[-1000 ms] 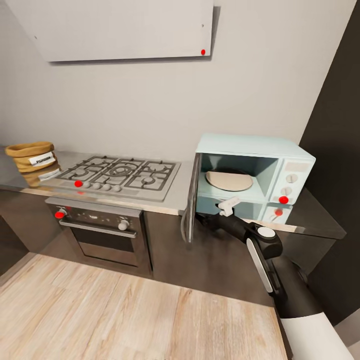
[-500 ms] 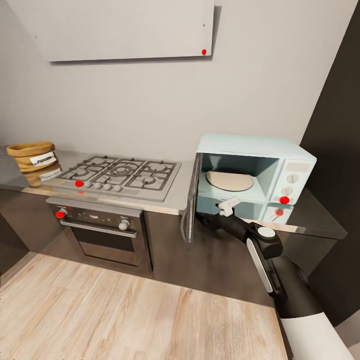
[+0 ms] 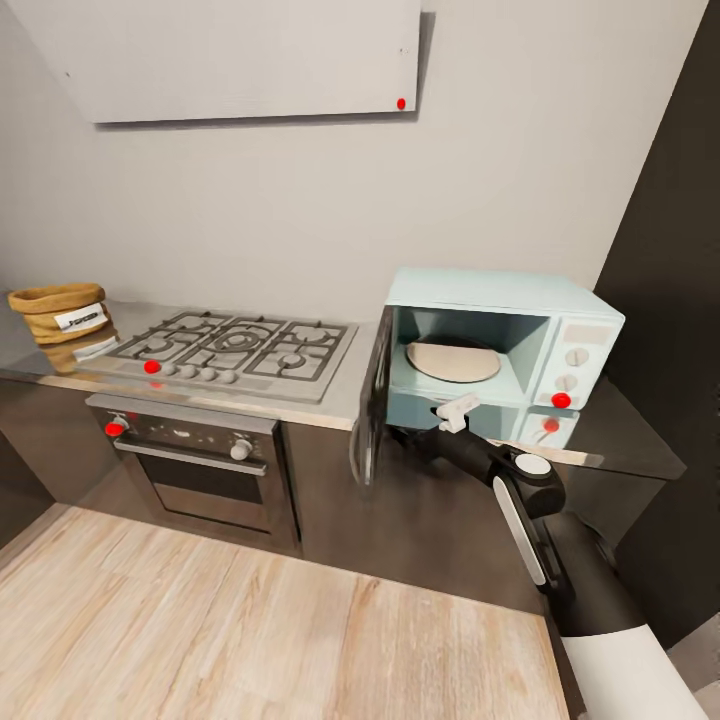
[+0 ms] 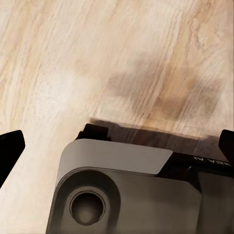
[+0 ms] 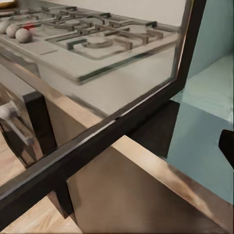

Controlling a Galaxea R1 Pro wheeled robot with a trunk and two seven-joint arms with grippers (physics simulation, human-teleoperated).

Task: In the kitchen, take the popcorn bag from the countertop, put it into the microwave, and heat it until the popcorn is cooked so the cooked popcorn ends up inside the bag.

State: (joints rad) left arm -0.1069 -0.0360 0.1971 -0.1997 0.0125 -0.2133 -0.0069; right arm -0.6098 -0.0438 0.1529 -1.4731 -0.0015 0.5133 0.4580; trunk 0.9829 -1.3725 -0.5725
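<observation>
The tan popcorn bag (image 3: 60,312) stands upright at the far left of the grey countertop (image 3: 340,395), beyond the hob. At the right end sits the pale blue microwave (image 3: 560,315). Its glass door (image 3: 370,405) is swung wide open, and a beige turntable plate (image 3: 453,360) lies inside. My right gripper (image 3: 406,437) reaches in low at the door's bottom edge, with its fingers hidden behind the door. In the right wrist view the door frame (image 5: 97,136) crosses close by, and one dark fingertip (image 5: 227,141) shows at the picture's edge. My left gripper (image 4: 117,146) hangs open over the floor.
A steel gas hob (image 3: 235,352) lies between the bag and the microwave, above a dark built-in oven (image 3: 195,465). A flat white hood (image 3: 240,55) hangs above. A dark tall panel (image 3: 680,250) bounds the right side. Light wood floor (image 3: 250,630) spreads in front.
The microwave door has swung a little wider. The whole view has shifted slightly, so the counter's things sit a bit further left. The bag has not moved on the counter.
</observation>
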